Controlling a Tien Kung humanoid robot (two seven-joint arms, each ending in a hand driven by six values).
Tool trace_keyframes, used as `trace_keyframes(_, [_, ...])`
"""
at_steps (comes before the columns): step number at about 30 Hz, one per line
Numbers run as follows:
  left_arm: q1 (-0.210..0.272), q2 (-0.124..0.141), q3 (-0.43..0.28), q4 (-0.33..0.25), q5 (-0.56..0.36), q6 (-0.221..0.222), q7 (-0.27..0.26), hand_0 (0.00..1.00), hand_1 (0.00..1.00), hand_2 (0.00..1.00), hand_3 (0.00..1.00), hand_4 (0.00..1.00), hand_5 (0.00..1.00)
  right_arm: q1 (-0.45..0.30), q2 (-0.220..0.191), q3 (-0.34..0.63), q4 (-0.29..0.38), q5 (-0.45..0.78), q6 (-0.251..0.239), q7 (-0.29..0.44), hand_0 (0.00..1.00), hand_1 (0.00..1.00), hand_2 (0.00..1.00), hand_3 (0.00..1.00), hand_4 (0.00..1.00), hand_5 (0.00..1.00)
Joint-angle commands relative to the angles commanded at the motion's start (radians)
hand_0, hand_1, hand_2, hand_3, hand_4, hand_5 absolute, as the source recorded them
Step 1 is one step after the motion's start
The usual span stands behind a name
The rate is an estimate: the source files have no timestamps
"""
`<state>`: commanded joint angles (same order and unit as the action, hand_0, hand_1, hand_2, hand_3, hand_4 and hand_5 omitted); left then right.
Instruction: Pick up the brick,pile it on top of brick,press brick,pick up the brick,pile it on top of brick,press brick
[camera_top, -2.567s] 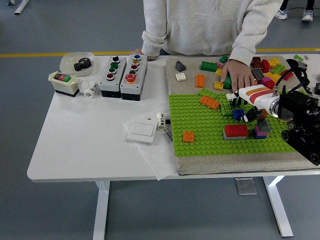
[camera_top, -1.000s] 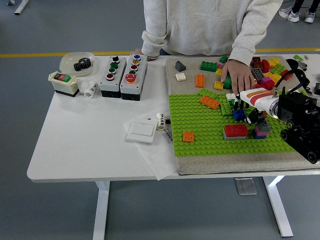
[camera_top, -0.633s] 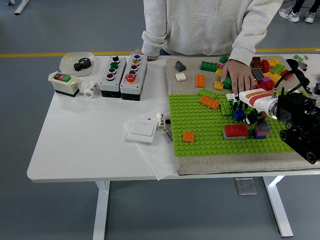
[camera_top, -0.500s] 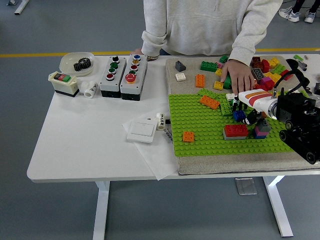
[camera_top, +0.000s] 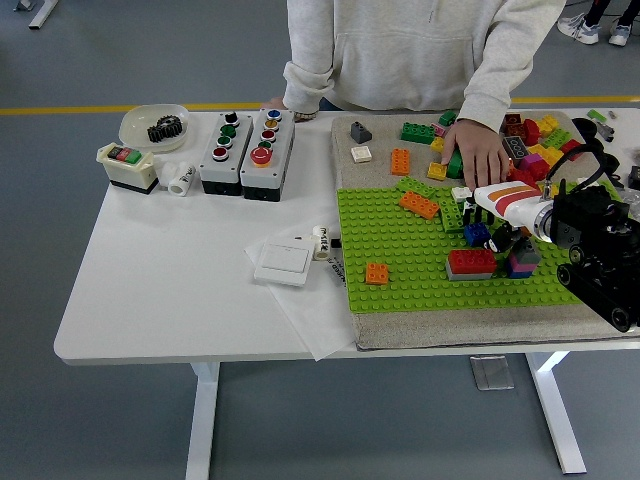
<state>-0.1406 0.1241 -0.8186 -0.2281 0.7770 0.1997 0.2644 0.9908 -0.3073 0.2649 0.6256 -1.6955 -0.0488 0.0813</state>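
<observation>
One right hand (camera_top: 490, 222) whose fingers grip one blue brick (camera_top: 476, 234) (above one red brick (camera_top: 471, 262)).

On the left of the white counter (camera_top: 170, 280) stands a pale dish (camera_top: 153, 126) holding a black gear (camera_top: 164, 128). Just in front of it sits a cream switch box (camera_top: 127, 166) with a red and a green button, and beside that lies a small white cylinder (camera_top: 181, 177). Two grey button boxes (camera_top: 247, 152) stand side by side (their buttons black, green, red, blue and yellow). Nearer the front edge a white wall switch (camera_top: 283, 264) rests on a sheet of paper (camera_top: 310, 310), with a small white roll (camera_top: 321, 241) just beyond it. A person in a light hooded sweatshirt (camera_top: 420, 50) stands at the far side.
</observation>
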Motion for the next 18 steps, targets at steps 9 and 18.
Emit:
trace_keyframes(9, [0.006,0.0,-0.006,0.0,0.009,-0.001,0.002,0.762,0.794,0.787,0.676,0.771,0.638,-0.004,-0.007,0.017,0.02,-0.006,-0.007,0.005,0.432,0.451,0.478,0.477,0.7,0.081])
trace_keyframes(18, [0.006,0.001,-0.002,0.0,0.004,-0.002,0.001,0.759,0.794,0.787,0.676,0.77,0.637,-0.002,-0.019,0.042,0.04,-0.01,-0.009,0.008,0.436,0.45,0.478,0.476,0.705,0.086])
